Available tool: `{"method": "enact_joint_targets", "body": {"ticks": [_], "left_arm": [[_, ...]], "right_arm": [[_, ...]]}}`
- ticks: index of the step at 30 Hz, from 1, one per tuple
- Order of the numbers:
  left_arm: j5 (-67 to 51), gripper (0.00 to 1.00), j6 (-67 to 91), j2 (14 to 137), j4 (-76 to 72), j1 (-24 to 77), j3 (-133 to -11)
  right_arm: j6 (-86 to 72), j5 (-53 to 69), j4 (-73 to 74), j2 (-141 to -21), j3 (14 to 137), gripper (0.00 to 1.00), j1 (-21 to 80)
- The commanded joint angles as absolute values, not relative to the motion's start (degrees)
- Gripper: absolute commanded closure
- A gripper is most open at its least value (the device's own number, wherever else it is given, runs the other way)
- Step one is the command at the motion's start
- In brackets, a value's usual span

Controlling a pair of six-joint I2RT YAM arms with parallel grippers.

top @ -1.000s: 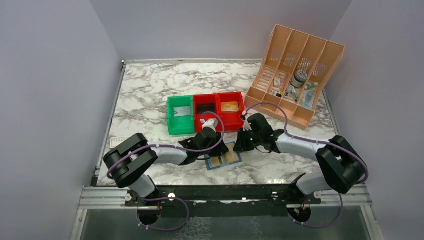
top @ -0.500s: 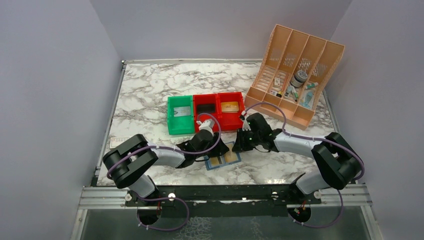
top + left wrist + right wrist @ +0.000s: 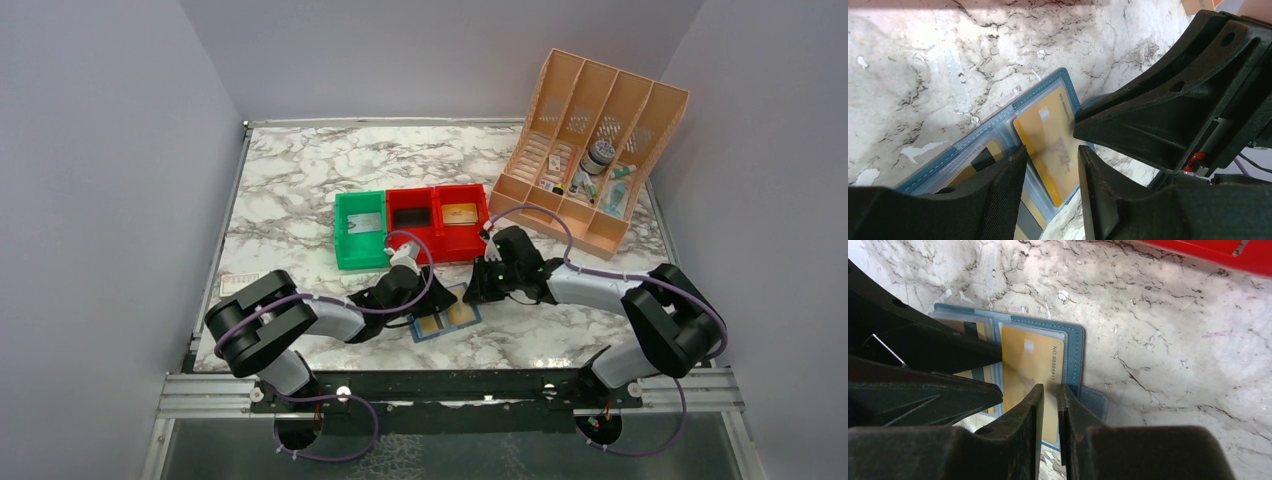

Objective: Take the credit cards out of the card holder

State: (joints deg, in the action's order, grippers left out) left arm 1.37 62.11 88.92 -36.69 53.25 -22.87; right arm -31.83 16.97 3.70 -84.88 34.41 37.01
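one change: left gripper (image 3: 1051, 150) shifted back over card holder (image 3: 1040, 92), jaws wider.

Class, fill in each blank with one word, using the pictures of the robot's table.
The card holder lying open on the table is ____ in colour.
Left of the two red bins stands a ____ bin.
The credit card whose number shows in the card holder is ____ coloured.
Missing words: blue, green, gold.
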Motion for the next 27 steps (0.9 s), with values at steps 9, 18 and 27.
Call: {"method": "enact_joint_targets", "body": {"ticks": [9, 18, 27], "left_arm": [[4.0, 0.60, 59.8, 91.1, -10.9, 57.4, -28.4], [6.8, 0.59, 61.1, 88.3, -6.1, 60.3, -29.8], [8.9, 0.58, 62.9, 88.6, -3.8, 61.7, -30.1]], "right_arm": [[-31.1, 13.4, 5.6, -89.0, 32.1, 0.82, 37.6], [-31.0, 13.4, 5.6, -89.2, 32.3, 0.82, 37.6], [-30.8, 13.4, 5.5, -89.4, 32.5, 0.82, 37.6]]}}
